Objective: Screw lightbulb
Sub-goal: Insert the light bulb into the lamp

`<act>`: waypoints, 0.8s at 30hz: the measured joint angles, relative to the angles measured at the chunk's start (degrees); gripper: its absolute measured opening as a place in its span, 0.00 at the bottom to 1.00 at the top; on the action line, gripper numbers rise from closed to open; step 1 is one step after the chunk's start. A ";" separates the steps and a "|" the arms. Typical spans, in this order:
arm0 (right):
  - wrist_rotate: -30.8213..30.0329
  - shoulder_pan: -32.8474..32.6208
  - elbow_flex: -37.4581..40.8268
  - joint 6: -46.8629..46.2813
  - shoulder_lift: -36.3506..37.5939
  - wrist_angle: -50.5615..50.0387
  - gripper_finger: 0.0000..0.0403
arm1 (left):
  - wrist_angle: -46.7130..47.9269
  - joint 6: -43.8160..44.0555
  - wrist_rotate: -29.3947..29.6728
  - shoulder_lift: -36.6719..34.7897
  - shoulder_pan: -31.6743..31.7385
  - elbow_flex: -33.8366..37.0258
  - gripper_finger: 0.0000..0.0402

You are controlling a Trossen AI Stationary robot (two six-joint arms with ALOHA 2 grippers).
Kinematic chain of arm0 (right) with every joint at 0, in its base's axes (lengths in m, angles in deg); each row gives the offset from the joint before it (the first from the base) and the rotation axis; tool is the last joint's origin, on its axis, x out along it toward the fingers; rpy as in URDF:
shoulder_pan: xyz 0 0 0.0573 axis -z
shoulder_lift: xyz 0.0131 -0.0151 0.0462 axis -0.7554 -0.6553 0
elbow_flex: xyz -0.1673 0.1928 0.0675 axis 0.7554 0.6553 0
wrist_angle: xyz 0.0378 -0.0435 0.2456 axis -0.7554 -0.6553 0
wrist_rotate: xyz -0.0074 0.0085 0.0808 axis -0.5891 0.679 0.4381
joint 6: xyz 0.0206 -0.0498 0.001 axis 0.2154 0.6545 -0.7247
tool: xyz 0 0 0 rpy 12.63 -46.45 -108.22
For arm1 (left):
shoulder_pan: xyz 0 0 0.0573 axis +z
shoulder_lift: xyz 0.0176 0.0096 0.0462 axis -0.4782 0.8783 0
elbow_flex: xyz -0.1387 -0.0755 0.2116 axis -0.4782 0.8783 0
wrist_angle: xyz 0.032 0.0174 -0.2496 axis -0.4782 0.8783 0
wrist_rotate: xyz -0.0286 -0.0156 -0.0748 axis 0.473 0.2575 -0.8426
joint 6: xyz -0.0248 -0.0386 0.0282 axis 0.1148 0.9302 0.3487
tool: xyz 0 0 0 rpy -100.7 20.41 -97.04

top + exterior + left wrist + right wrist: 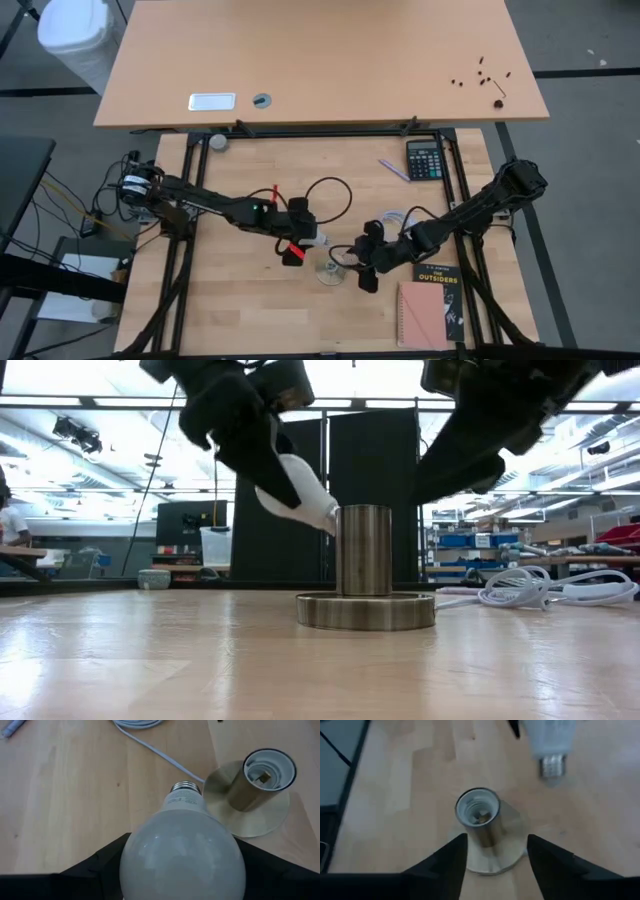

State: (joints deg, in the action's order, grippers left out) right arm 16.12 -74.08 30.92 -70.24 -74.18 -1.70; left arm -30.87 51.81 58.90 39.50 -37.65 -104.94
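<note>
The left pincer (262,472) is gripping the light, fragile lightbulb (182,852) by its slippery glass globe; the right pincer (495,852), partly open, is above and to the right of the socket (479,817).

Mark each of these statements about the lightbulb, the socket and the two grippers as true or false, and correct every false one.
1. The left gripper holds the lightbulb by its glass end. True.
2. The lightbulb is already screwed into the socket. False: its screw base hangs tilted beside the socket's top, still outside it.
3. The socket stands upright on a round metal base. True.
4. The right gripper is clamped on the socket. False: its fingers stand open above and to the right of the socket, apart from it.
5. A white cord lies on the table. True.
</note>
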 joint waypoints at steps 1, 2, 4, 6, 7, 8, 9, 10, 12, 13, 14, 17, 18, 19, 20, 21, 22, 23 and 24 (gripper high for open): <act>0.01 -0.03 1.01 -0.58 0.00 1.93 0.57 | 1.68 -0.02 -0.41 0.00 -0.03 -0.93 0.70; -0.11 -0.08 1.90 -0.99 0.00 3.54 0.59 | 3.34 0.00 -1.34 0.00 -0.05 -1.84 0.70; -1.48 -0.34 3.61 -1.30 -0.18 6.86 0.63 | 6.23 0.01 -2.81 0.00 -0.35 -3.65 0.70; -2.59 -0.53 4.93 -1.03 -1.48 9.91 0.65 | 8.52 -0.91 -3.92 -0.04 -0.87 -5.00 0.70; -2.69 -0.59 5.26 -0.65 -2.49 10.88 0.66 | 9.67 -1.59 -4.27 -0.04 -1.15 -5.54 0.70; -2.57 -0.56 5.25 -0.18 -3.90 12.82 0.67 | 10.69 -2.55 -4.45 -0.04 -1.36 -5.95 0.70; -2.11 -0.46 5.06 0.58 -5.37 14.16 0.67 | 11.67 -2.92 -4.45 -0.02 -1.67 -6.43 0.70; -1.26 -0.34 4.75 1.53 -6.96 15.41 0.68 | 12.73 -3.22 -4.52 -0.02 -1.89 -7.03 0.70; 0.29 -0.05 3.44 3.60 -10.02 16.48 0.67 | 14.13 -3.80 -4.85 -0.02 -2.04 -8.20 0.70; 0.29 0.01 2.88 4.14 -11.02 16.24 0.67 | 14.92 -3.85 -4.86 -0.02 -2.15 -8.64 0.70; 0.14 0.10 2.10 4.48 -11.92 16.43 0.67 | 15.73 -3.80 -4.86 -0.02 -2.21 -9.10 0.70; -1.90 0.49 0.57 5.56 -13.77 16.85 0.67 | 17.95 -3.35 -5.12 -0.02 -2.40 -10.52 0.70; -2.57 0.79 0.36 5.65 -14.27 16.98 0.67 | 18.51 -3.38 -5.30 -0.02 -2.49 -11.04 0.70; -3.30 1.21 0.31 5.67 -14.78 17.05 0.67 | 19.52 -3.48 -5.32 -0.02 -2.55 -11.36 0.70; -3.82 1.75 0.20 5.72 -15.28 17.88 0.67 | 20.55 -3.72 -5.31 -0.02 -2.55 -11.62 0.70; -4.27 2.33 0.14 5.68 -15.64 18.24 0.67 | 21.28 -4.02 -5.34 -0.02 -2.56 -11.88 0.70; -4.80 3.02 0.15 5.49 -15.98 18.81 0.67 | 21.88 -4.10 -5.35 -0.02 -2.57 -12.04 0.70; -5.21 3.73 0.11 5.43 -16.32 19.28 0.66 | 22.09 -4.13 -5.32 -0.02 -2.57 -12.14 0.70; -5.57 4.38 0.09 5.40 -16.60 19.22 0.66 | 22.38 -4.16 -5.23 -0.02 -2.55 -12.15 0.70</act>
State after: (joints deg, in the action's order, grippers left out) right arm 10.55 -69.69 31.02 -64.84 -90.78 17.51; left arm -8.49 47.66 53.67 39.48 -40.20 -117.09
